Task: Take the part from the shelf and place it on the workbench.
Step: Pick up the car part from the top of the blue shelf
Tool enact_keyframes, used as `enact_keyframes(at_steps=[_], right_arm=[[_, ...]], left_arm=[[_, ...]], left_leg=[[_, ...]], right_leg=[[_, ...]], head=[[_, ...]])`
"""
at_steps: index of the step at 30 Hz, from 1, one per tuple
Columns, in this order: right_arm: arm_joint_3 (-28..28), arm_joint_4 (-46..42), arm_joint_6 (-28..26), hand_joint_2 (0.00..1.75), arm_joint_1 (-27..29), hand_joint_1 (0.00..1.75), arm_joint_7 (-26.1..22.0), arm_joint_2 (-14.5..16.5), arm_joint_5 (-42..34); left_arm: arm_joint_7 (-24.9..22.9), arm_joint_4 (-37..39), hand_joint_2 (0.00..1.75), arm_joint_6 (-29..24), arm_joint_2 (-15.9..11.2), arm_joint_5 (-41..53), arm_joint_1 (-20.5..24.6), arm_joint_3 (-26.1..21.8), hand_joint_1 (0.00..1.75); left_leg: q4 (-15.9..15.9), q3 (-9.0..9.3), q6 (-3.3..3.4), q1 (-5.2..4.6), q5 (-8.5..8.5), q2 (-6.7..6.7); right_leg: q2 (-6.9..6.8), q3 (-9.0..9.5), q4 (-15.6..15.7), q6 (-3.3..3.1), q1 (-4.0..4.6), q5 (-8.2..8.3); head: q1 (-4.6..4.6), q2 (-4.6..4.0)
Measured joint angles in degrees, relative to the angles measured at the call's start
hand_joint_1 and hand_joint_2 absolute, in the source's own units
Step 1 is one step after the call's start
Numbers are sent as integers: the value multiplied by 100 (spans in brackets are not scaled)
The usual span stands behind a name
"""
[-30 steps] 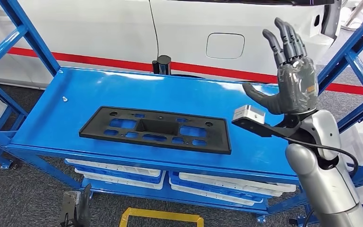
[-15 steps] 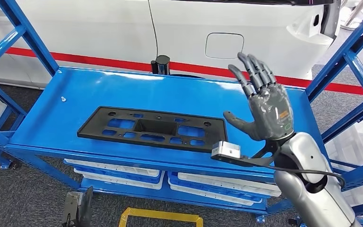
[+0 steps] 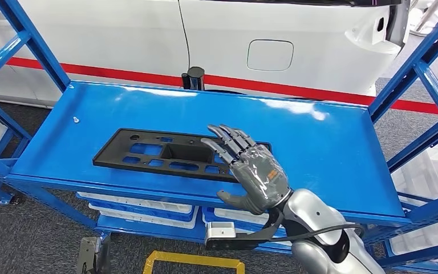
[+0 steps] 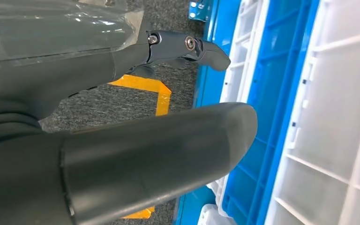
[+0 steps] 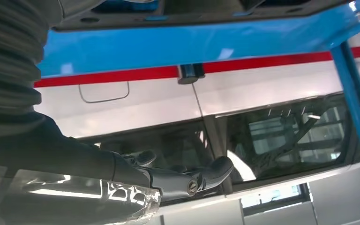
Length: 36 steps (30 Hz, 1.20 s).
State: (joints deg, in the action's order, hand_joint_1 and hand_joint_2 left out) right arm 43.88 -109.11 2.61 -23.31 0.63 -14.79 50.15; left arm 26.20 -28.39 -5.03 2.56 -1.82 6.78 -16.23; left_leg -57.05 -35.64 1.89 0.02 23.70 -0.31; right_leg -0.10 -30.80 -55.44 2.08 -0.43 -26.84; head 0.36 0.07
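The part is a long black plastic plate (image 3: 171,154) with several cut-outs, lying flat on the blue top shelf (image 3: 331,142). My right hand (image 3: 251,171) hovers over the plate's right end with its fingers stretched out and spread, holding nothing; I cannot tell whether it touches the plate. In the right wrist view the hand (image 5: 122,183) is seen from the side, with the plate's edge (image 5: 168,18) and the shelf across the top of the picture and the white car beyond them. My left hand (image 4: 122,154) hangs low beside the lower bins, thumb and fingers apart and holding nothing.
A white car body (image 3: 262,34) with a red stripe stands behind the shelf. A black cylinder (image 3: 194,77) sits at the shelf's far edge. Blue slanted uprights (image 3: 416,63) flank both ends. Blue and white bins (image 3: 148,208) fill the lower level, and yellow tape (image 3: 194,260) marks the floor.
My right hand has come down and to the left, from raised high at the shelf's right end to low over the plate's right end. The plate has not moved.
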Motion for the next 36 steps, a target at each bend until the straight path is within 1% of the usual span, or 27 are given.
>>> enact_keyframes(at_steps=[3,7,11,17,26,36], right_arm=[[89,202,76,175,-99,0,13,163,-74],[181,685,142,175,-292,0,135,460,-68],[246,1252,56,175,-440,0,211,702,-54],[273,1967,-33,175,-617,0,318,971,-39],[163,2612,-104,175,-657,0,533,1258,167],[39,2915,-90,175,-577,0,675,1411,428]], left_arm=[[-54,-70,0,9,34,47,-44,-115,0],[-121,-158,0,58,81,172,-87,-249,0],[-145,-210,0,100,120,292,-99,-390,0],[-149,-272,0,120,158,369,-121,-566,0],[-187,-308,0,226,186,613,-158,-826,0],[-240,-382,0,337,270,917,-166,-1175,0]], left_leg=[[0,1,0,0,0,1],[0,2,-1,4,-1,0],[0,2,-2,6,-2,0],[0,1,-2,5,-3,0],[0,1,-4,7,-2,1],[0,1,-3,7,-2,1]], right_leg=[[0,0,0,0,0,0],[0,0,0,-1,3,0],[0,1,-1,-1,6,0],[0,0,-2,-1,5,0],[0,-3,-1,-7,6,-4],[0,-3,-1,-7,6,-4]], head=[[-1,0],[-1,0],[0,0],[0,0],[-1,0],[0,0]])
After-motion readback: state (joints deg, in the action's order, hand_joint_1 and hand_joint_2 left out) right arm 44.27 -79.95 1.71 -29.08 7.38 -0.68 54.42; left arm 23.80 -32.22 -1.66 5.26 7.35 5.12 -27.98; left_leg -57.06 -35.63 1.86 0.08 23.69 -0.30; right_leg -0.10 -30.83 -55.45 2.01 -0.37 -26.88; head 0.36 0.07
